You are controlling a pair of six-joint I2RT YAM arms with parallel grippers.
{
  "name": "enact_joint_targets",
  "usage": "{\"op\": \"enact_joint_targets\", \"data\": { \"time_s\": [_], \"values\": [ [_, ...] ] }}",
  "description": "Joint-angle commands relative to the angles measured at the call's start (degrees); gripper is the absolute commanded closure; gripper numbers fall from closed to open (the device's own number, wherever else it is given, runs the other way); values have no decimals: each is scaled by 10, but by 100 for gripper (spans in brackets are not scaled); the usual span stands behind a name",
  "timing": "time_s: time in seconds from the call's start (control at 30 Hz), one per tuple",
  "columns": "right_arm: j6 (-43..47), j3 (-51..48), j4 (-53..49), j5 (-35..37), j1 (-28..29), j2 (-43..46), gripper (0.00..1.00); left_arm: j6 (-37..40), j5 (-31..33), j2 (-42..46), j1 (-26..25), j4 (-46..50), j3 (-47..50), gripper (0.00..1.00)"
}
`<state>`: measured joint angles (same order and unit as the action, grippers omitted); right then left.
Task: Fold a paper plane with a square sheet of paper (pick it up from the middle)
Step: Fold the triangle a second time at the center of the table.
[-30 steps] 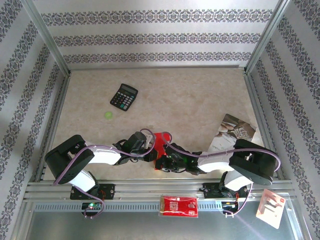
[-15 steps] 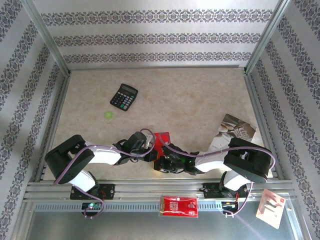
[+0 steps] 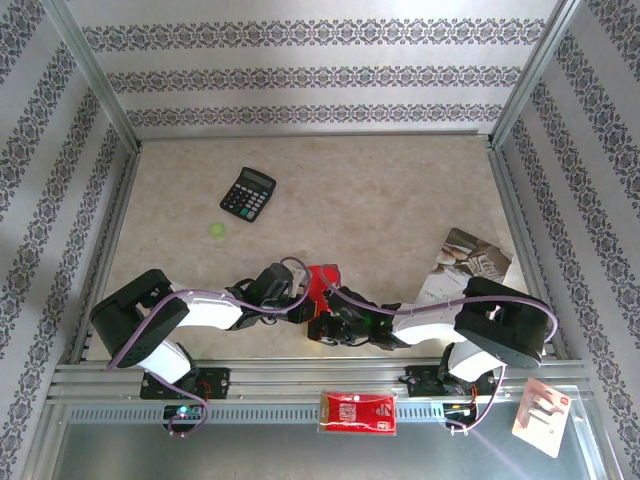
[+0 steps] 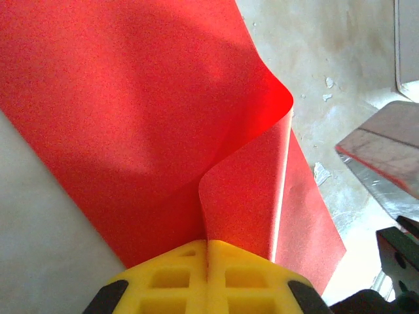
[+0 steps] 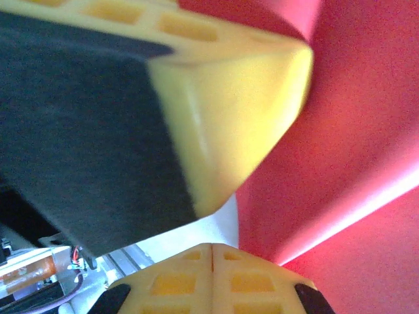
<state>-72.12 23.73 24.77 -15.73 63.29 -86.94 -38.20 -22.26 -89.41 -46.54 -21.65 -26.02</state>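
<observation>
Though arms [image 3: 215,312] mask the sheet [image 3: 322,279] overhead, left fingers [image 4: 171,282] pinch it curled (right fingers [image 5: 171,282] closed).

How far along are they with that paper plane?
Early days. Done: the red sheet is grabbed, near the front edge of the table. In hand: the left gripper alone pinches it shut, one flap curling over. Left: no pointed dart shape shows yet, so nearly all the folding.

Lab test cell: aluminium frame [image 3: 93,75], wallpapered panels [image 3: 320,75].
</observation>
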Motion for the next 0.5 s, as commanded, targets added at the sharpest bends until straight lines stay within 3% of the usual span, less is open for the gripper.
{"op": "enact_joint_targets", "data": {
  "time_s": [0.0, 0.17, 0.47],
  "values": [
    [-9, -7, 19, -8, 11, -23, 100, 8, 58, -40, -5, 74, 13, 100],
    [-11, -16, 21, -7, 8, -23, 100, 8, 58, -40, -5, 73, 13, 100],
    [16, -17, -26, 6, -38, 78, 100, 9, 56, -43, -5, 75, 10, 100]
  ]
}}
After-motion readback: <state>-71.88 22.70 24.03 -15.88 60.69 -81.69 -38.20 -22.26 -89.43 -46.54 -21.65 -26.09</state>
